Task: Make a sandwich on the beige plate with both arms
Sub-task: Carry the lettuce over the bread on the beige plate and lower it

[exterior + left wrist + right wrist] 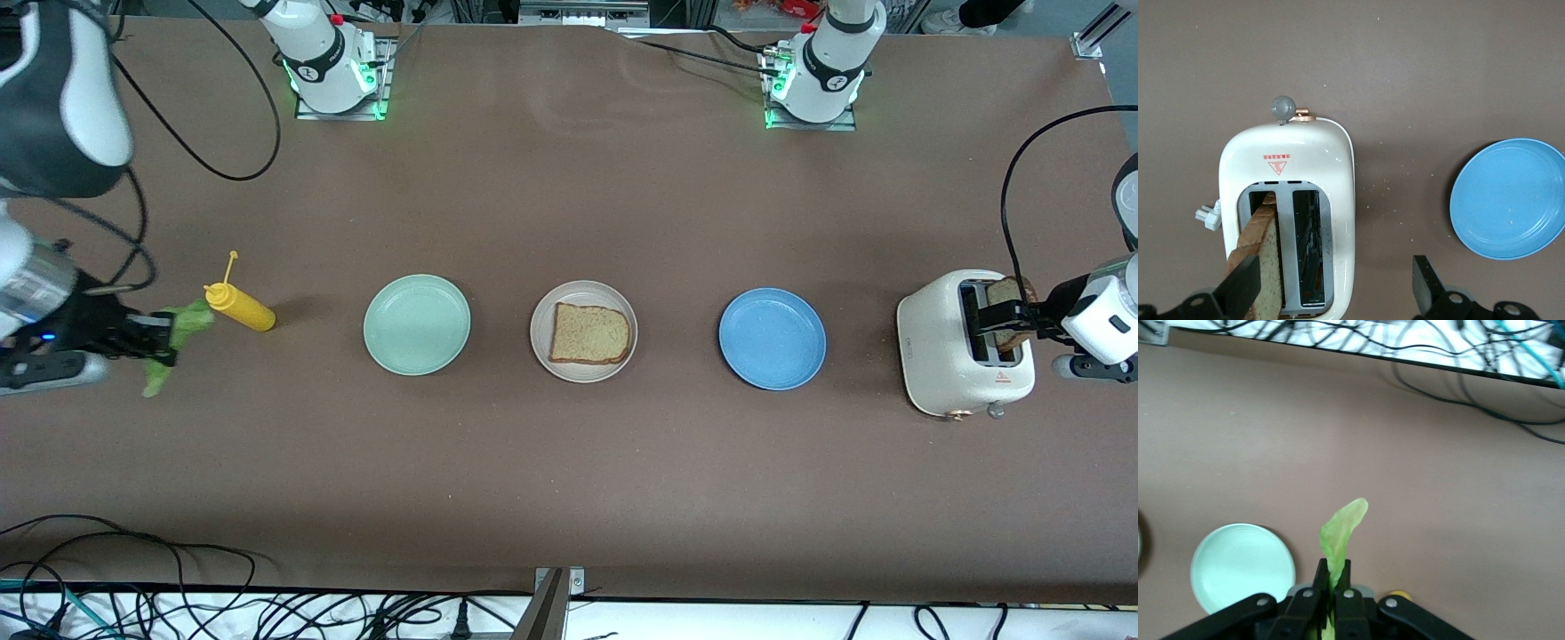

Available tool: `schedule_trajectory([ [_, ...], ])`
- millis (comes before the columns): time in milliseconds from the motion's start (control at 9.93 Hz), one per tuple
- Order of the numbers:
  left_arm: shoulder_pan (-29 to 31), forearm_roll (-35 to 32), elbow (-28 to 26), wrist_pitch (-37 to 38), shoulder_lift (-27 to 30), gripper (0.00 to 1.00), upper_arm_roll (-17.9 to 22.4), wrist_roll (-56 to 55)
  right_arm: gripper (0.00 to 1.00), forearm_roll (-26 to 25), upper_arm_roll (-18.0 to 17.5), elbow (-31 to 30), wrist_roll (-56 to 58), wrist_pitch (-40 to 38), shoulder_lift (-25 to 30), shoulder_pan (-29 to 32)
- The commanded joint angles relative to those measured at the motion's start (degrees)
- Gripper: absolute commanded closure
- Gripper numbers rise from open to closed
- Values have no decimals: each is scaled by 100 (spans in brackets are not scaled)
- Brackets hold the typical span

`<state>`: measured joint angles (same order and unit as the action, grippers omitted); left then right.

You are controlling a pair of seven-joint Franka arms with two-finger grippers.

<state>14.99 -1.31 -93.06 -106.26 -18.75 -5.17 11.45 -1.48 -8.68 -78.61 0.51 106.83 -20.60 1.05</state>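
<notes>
— Cables (178,613) tangle along the table edge nearest the camera; above them we see three plates in a row, and on the middle one, the beige plate (542,351), a single bread slice (590,334) lies flat. So where do we stand?

— We judge the sandwich one layer in. At the right arm's end of the table, the right gripper (158,342) is clenched on a lettuce leaf (182,333), held in the air beside the yellow mustard bottle (238,307). Its wrist view shows the leaf (1340,537) pinched upright between the fingers, with the mint-green plate (1241,567) below.

— And the left arm?

— We find the left gripper (1013,322) over the toaster (942,356), jaws spread wide astride a second slice (1012,293) that stands in a slot, not yet squeezed.

— Next move?

— We reckon the lettuce must travel over the mint-green plate to land on the bread, while the left jaws close on the toast and draw it straight up so it clears the slot.
</notes>
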Motion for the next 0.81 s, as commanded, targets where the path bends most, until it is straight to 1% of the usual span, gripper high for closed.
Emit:
schedule_trajectory([
  [0,4,-176,77,96,-15,0,-19,41,100,-133,33,239,-1240,222,-407,-892],
  [201,4,-176,77,96,-15,0,-19,41,100,-133,33,433,-2069,609,-917,-1649],
  [403,4,-176,77,96,-15,0,-19,41,100,-81,33,443,-3392,1083,-1321,-2309],
  [504,4,-176,77,96,-15,0,-19,41,100,-81,33,434,-3965,1503,-1558,-2625],
  [604,4,-176,77,96,-15,0,-19,41,100,59,24,451,-4641,2107,-1857,-2811],
  [705,13,-176,69,96,-15,0,-19,41,100,269,-28,469,-5048,2583,-2042,-2986],
])
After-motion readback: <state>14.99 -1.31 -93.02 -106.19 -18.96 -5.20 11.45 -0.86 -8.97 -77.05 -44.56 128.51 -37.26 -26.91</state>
